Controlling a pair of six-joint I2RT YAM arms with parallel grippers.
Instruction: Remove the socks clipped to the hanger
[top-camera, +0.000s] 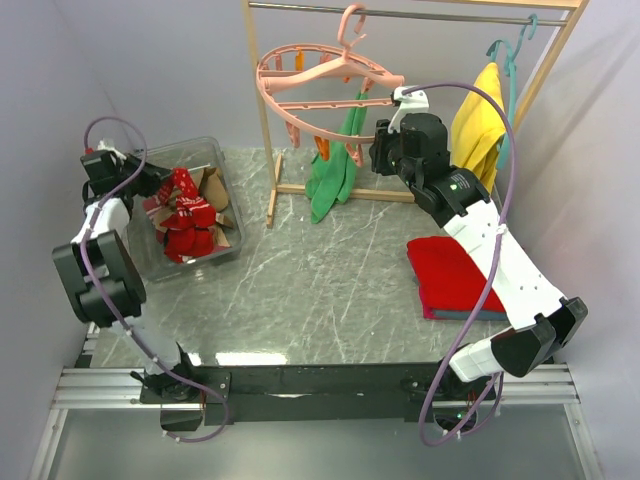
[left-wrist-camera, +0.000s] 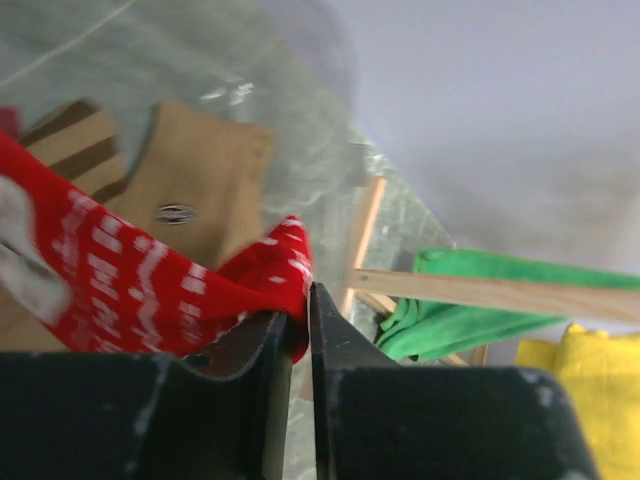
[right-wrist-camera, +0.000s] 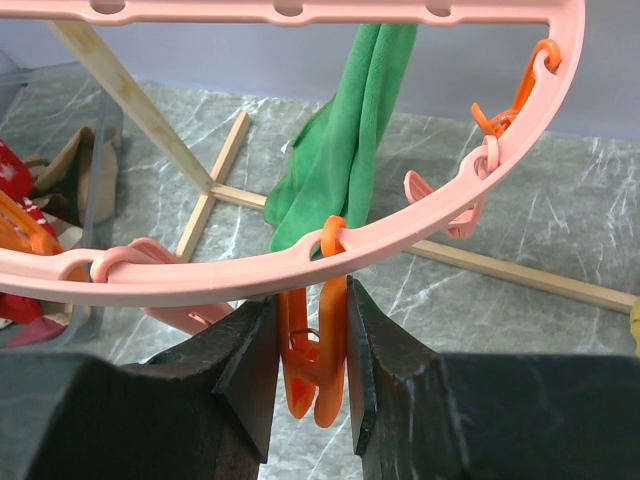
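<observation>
The salmon-pink hanger ring (top-camera: 320, 90) hangs by its hook from the rack's rail. My right gripper (top-camera: 383, 152) is at its right rim. In the right wrist view the gripper (right-wrist-camera: 308, 300) is shut on an orange clip peg (right-wrist-camera: 322, 365) hanging under the ring (right-wrist-camera: 420, 235); no sock shows in that peg. My left gripper (top-camera: 160, 185) is over the clear bin (top-camera: 222, 160). It (left-wrist-camera: 302, 318) is shut on the edge of a red sock with white patterns (left-wrist-camera: 120, 285). Several red and tan socks (top-camera: 190, 228) lie in the bin; a tan sock (left-wrist-camera: 195, 170) shows below.
A long green cloth (top-camera: 335, 175) hangs inside the ring, also seen in the right wrist view (right-wrist-camera: 350, 130). A folded red cloth (top-camera: 450, 275) lies at the right. Yellow cloth (top-camera: 475, 120) hangs on a teal hanger (top-camera: 512, 60). The wooden rack's post (top-camera: 263, 110) and base bars stand behind.
</observation>
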